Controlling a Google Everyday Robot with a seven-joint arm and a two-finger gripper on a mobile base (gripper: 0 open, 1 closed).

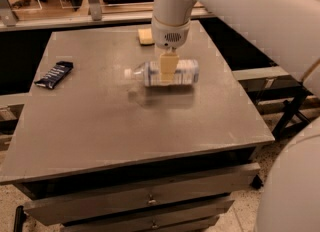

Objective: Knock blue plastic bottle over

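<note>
The blue plastic bottle (185,72) lies on its side near the middle of the grey table (100,136). It is clear, with a white-and-blue label, and its white cap (128,73) points left. My gripper (168,74) hangs straight down from the white arm's wrist (171,31), over the bottle's middle and in front of it. Part of the label is hidden behind the gripper.
A dark blue snack wrapper (54,74) lies near the table's left edge. A yellow sponge (145,36) sits at the back of the table, behind the wrist. The white arm crosses the upper right. Drawers run below the table's front edge.
</note>
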